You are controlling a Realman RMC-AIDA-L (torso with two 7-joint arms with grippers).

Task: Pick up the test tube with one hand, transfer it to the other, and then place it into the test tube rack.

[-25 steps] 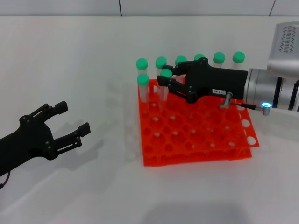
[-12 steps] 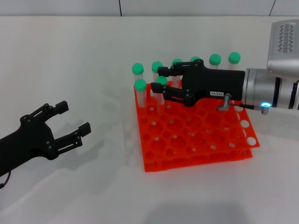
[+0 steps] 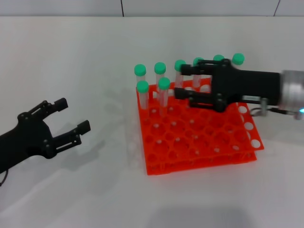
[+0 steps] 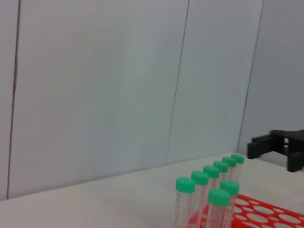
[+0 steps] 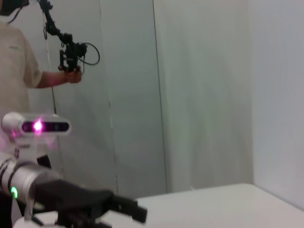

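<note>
The orange test tube rack [image 3: 199, 142] lies right of centre on the white table. Several green-capped tubes stand along its far edge. The test tube [image 3: 164, 91] stands upright in the second row, next to another tube [image 3: 142, 90]. My right gripper [image 3: 180, 81] is open, hovering over the rack's far part just right of the test tube, not touching it. My left gripper [image 3: 75, 114] is open and empty, low at the left, clear of the rack. The left wrist view shows the tubes [image 4: 209, 183], the rack's edge [image 4: 259, 211] and the right gripper's fingers [image 4: 280, 145].
The right wrist view shows my other arm [image 5: 71, 202] with a green light, a person [image 5: 19, 71] holding a device, and a camera with a purple light [image 5: 38, 126]. A wall stands behind the table.
My right gripper let go of the test tube, which now stands in the rack, and drew back to the right. The rack shifted slightly. The left gripper moved slightly higher.
</note>
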